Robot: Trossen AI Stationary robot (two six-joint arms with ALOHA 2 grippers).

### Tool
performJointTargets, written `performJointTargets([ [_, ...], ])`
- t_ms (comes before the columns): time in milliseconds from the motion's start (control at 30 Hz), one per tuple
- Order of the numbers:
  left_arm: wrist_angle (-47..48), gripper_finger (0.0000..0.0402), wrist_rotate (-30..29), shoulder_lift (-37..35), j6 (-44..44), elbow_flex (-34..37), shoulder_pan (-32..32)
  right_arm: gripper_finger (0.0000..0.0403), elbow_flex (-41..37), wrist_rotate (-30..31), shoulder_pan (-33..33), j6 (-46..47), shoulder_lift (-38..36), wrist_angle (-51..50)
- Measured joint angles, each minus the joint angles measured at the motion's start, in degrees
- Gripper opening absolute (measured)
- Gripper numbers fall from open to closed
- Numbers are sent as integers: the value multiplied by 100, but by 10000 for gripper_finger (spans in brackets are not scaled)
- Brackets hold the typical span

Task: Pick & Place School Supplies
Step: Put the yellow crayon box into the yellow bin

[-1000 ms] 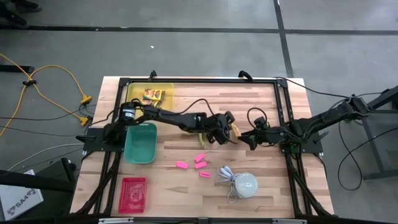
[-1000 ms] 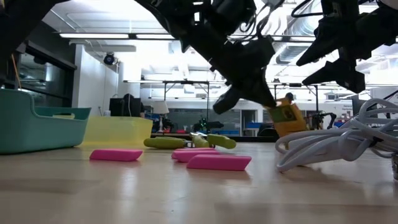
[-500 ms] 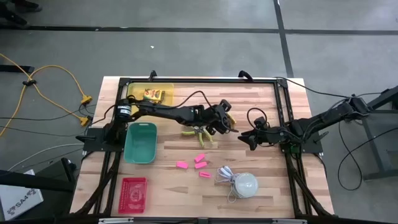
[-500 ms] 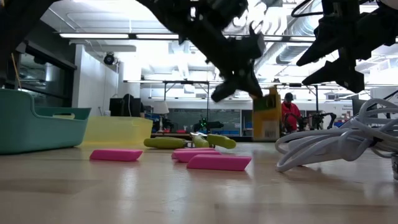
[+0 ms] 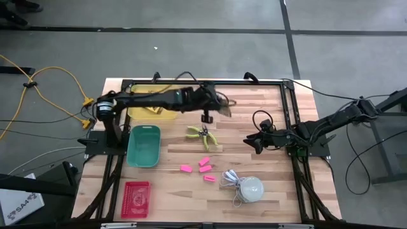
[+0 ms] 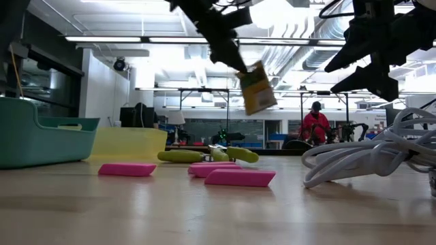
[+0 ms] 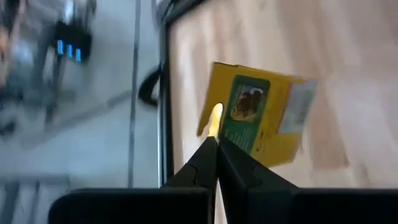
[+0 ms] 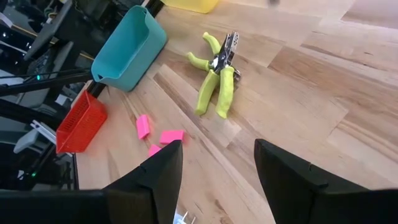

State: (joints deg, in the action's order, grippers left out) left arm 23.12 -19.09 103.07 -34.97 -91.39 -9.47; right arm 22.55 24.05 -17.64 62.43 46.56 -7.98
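Observation:
My left gripper (image 5: 220, 111) hangs above the table's far middle, shut on a small flat yellow-and-green box (image 7: 258, 115), which the low view shows high over the table (image 6: 257, 87). The lime-green-handled tool (image 5: 202, 135) lies flat on the table's middle. Several pink eraser blocks (image 5: 204, 166) lie nearer the front. My right gripper (image 8: 217, 180) waits open at the table's right (image 5: 251, 141), with nothing between its fingers. My left gripper pinches the box between its two shut fingers (image 7: 208, 163) at one narrow edge (image 7: 208, 118), beside a small cut-out hole. The fingers come slanting down from above. The box hangs tilted below them (image 6: 257, 87), clear of the table.
A yellow bin (image 5: 152, 108) sits at the far left under my left arm, a teal bin (image 5: 144, 145) in front of it, and a red basket (image 5: 136, 197) at the near left. A white dome with a coiled cord (image 5: 249, 188) lies at the near right.
My left gripper, still shut, has risen and gone toward the table's far edge and a little left, rolling as it went. The box has come up with it, from low over the table to well above it, and now hangs tilted.

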Motion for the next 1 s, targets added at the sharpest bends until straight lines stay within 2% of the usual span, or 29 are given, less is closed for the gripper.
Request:
performJointTargets([
  [267,869,0,-956,-660,1289,0,-374,190,0,3,1,-122,0,1],
  [567,2542,0,-929,-1175,3301,0,-734,190,-1,-7,-1,-387,1,-11],
  [1000,3797,0,-1003,-1942,5061,2,-1190,190,-2,-14,1,-1184,3,-248],
])
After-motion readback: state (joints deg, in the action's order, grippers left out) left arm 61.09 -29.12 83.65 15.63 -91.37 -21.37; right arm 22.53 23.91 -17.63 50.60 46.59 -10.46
